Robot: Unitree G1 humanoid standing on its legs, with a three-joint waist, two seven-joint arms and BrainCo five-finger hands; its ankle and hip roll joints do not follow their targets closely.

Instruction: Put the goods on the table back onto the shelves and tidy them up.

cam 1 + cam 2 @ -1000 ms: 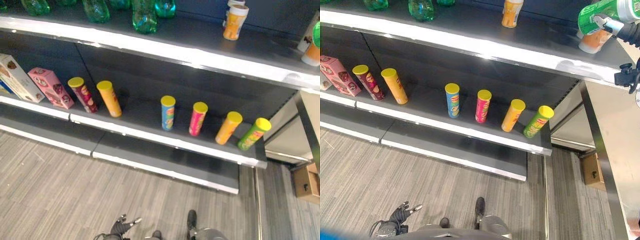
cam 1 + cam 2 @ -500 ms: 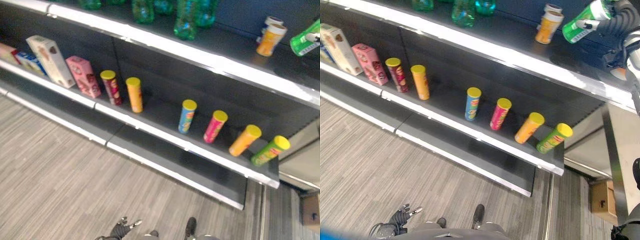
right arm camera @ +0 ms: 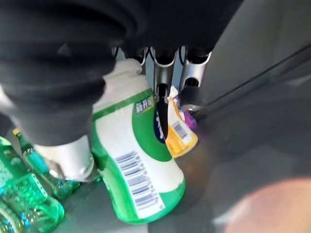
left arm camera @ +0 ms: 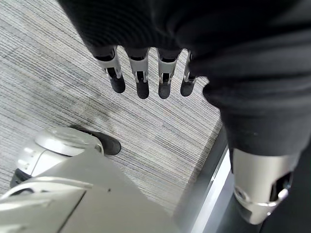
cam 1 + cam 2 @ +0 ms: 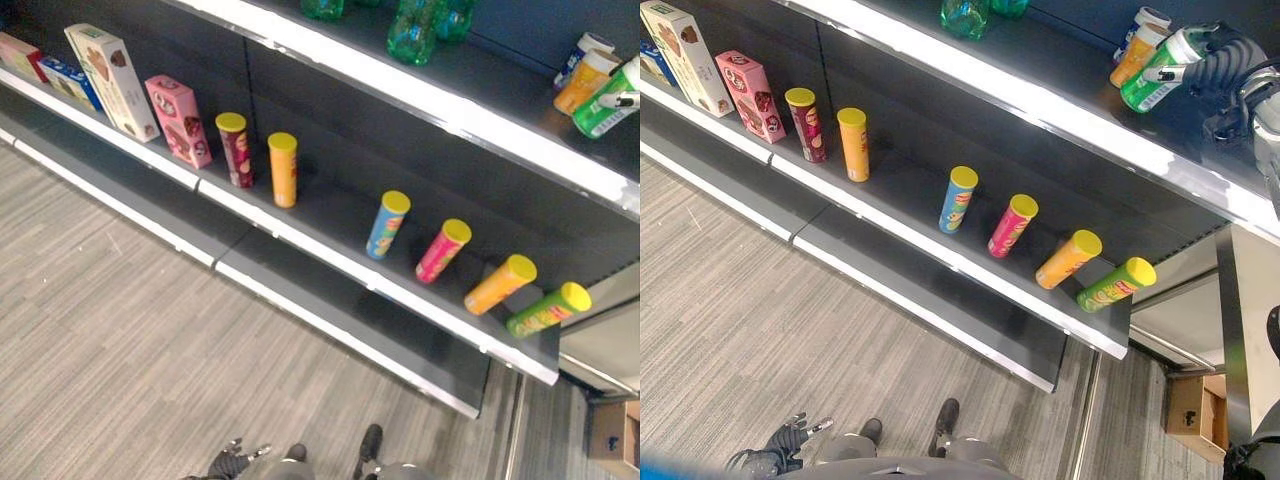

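- Your right hand (image 5: 1225,68) has its fingers wrapped round the green bottle (image 5: 1155,73), tilted just beside the orange cups (image 5: 1135,55) — could easily topple them.
- Left hand (image 4: 146,73) hangs with fingers relaxed.

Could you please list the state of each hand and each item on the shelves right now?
Right hand: shut on the green-and-white bottle, raised at the upper shelf.
Green-and-white bottle: held tilted over the upper shelf.
Left hand: open, hanging over the floor.
Orange cup: on the upper shelf.
Six yellow-lidded tubes: standing on the middle shelf.
Pink carton: upright.
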